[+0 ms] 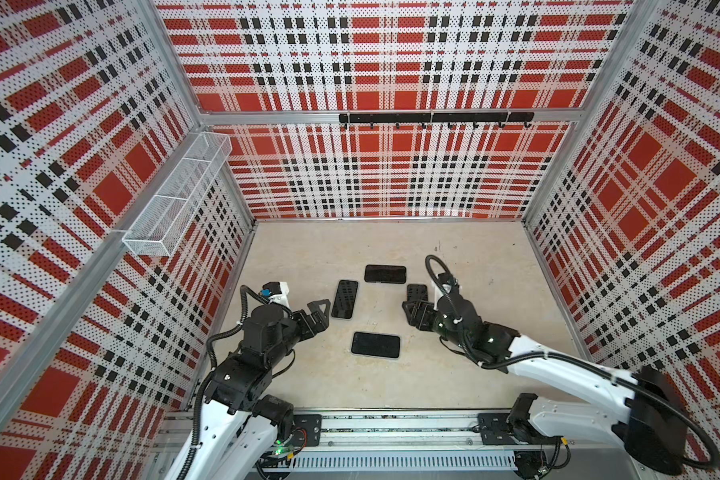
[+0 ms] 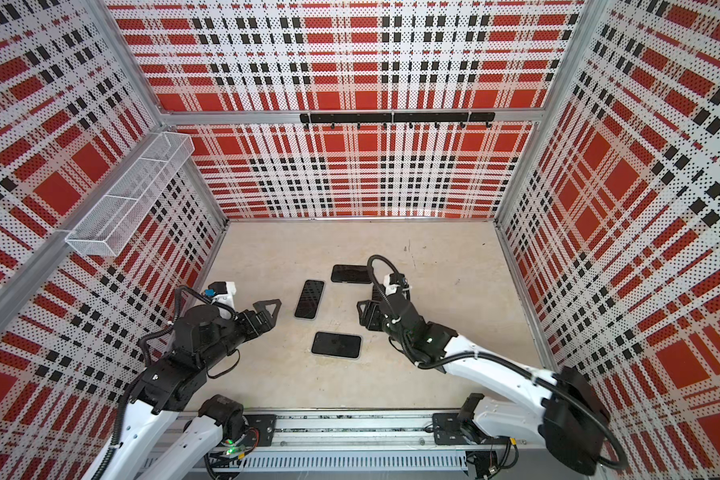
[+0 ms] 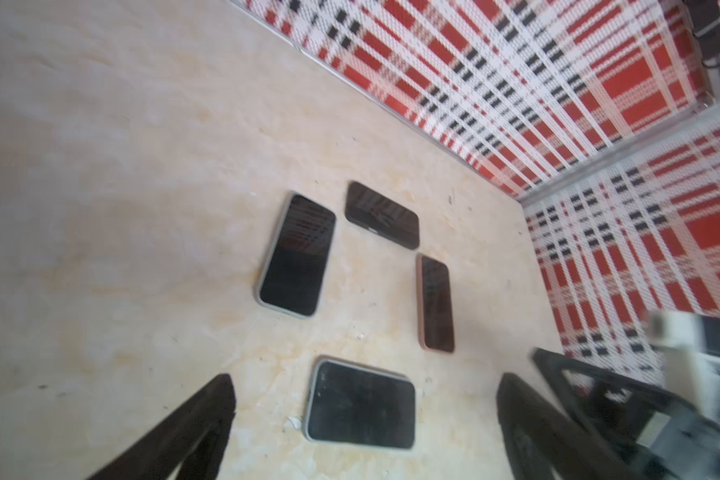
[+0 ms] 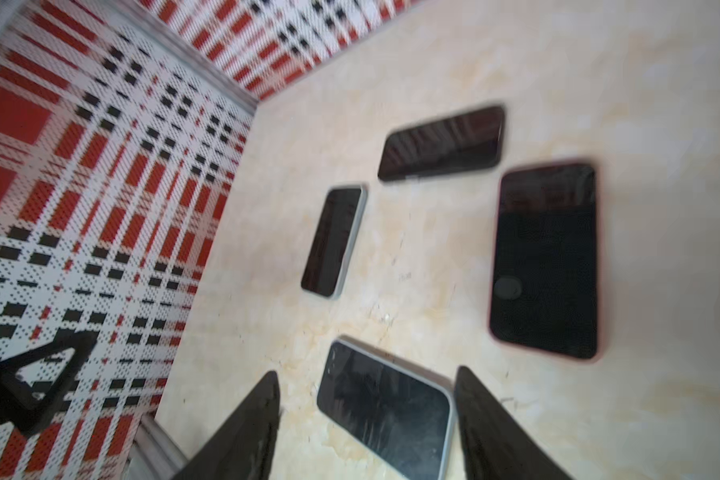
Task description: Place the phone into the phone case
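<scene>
Several dark-screened phones lie face up on the beige table [image 1: 454, 374]. The front one [image 1: 375, 345] [image 4: 385, 405] sits in a pale grey case. Another pale-cased phone [image 1: 345, 299] [image 3: 298, 253] lies at the left, a dark phone [image 1: 385, 274] [image 3: 382, 215] at the back, and a phone in a pink case [image 4: 545, 257] [image 3: 436, 303] at the right. My left gripper [image 1: 319, 318] [image 3: 364, 384] hovers open beside the left phone. Open and holding nothing, my right gripper [image 1: 411, 305] [image 4: 367, 374] partly hides the pink-cased phone in both top views.
Plaid perforated walls close in the table on three sides. A white wire basket [image 1: 175, 195] hangs on the left wall and a black hook rail [image 1: 435, 118] on the back wall. The arms' base rail [image 1: 391, 432] runs along the front edge.
</scene>
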Tool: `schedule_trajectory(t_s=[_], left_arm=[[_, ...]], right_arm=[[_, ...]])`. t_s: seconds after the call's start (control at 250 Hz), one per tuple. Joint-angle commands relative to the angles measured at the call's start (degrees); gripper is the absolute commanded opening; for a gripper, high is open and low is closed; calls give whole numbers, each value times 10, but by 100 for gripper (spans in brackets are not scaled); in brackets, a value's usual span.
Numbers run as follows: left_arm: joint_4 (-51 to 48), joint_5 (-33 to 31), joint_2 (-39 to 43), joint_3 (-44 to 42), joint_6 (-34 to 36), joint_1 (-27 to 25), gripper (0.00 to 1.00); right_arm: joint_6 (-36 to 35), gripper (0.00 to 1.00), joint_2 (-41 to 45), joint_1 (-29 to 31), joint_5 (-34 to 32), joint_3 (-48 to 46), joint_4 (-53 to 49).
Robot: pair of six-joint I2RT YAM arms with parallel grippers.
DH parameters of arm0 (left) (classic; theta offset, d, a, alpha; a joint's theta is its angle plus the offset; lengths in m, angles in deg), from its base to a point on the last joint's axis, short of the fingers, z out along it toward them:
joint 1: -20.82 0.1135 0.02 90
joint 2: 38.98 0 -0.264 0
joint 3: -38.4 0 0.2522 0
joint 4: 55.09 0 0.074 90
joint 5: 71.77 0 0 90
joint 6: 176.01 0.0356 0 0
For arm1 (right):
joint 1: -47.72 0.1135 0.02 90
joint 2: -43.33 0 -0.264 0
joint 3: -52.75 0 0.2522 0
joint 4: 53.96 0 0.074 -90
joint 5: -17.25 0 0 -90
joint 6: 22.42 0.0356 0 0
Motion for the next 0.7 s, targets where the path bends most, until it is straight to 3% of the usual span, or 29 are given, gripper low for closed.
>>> schedule_trajectory(t_s=[0.0,0.12,0.256,0.372,0.536,0.628,0.696], left_arm=[[13,-161,-13,6,63,7,99],[86,-254,-40,-33,133,20,100],[223,-251,-85,-113,163,96,100],[355,-250,-149,-171,180,125,100],[576,-237,-289,-189,305,153,99],[630,-220,-380,-177,296,175,99],[733,-194,-441,-190,292,178,99]], right_arm=[[-142,71,73,-46,-133,29,-164],[-227,75,149,-160,-121,-13,-130],[-305,75,208,-268,-128,-103,-4],[-352,75,202,-339,-128,-192,133],[-407,74,62,-401,-123,-293,412],[-452,73,-68,-406,-121,-302,552],[-484,73,-156,-406,-112,-302,662]])
